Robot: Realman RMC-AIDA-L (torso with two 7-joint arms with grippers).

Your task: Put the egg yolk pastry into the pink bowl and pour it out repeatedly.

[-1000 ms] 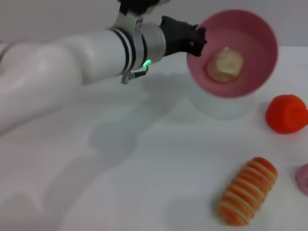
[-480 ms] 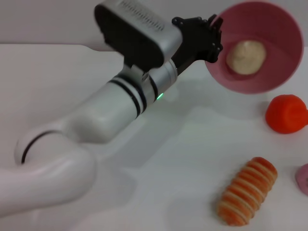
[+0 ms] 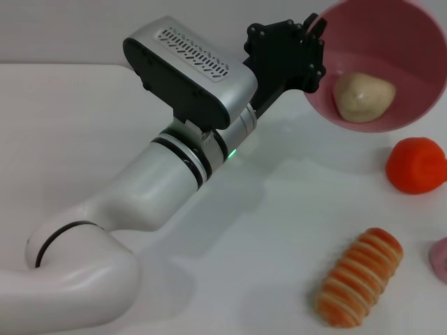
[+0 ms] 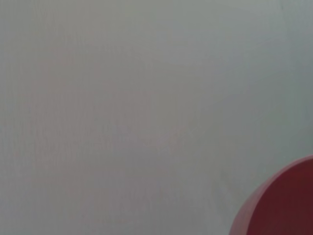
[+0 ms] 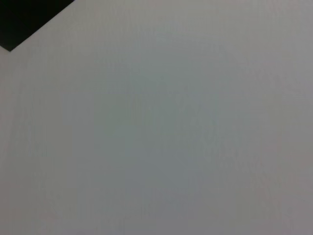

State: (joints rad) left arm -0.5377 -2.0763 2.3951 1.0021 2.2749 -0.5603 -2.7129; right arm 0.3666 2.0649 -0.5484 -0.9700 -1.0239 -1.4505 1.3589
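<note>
Head view, near to far. On the white table (image 3: 84, 139), the orange-and-cream striped roll (image 3: 358, 278) lay nearest at right, the orange-red rounded object (image 3: 416, 165) beyond it. The left gripper (image 3: 312, 52) was clamped on the left rim of the pink bowl (image 3: 412, 42), raised at far right and tipped toward the viewer. The egg yolk pastry (image 3: 363, 96) rested on the bowl's low wall, right of the gripper (judged ready to roll out nearward). The right gripper was not visible.
</note>
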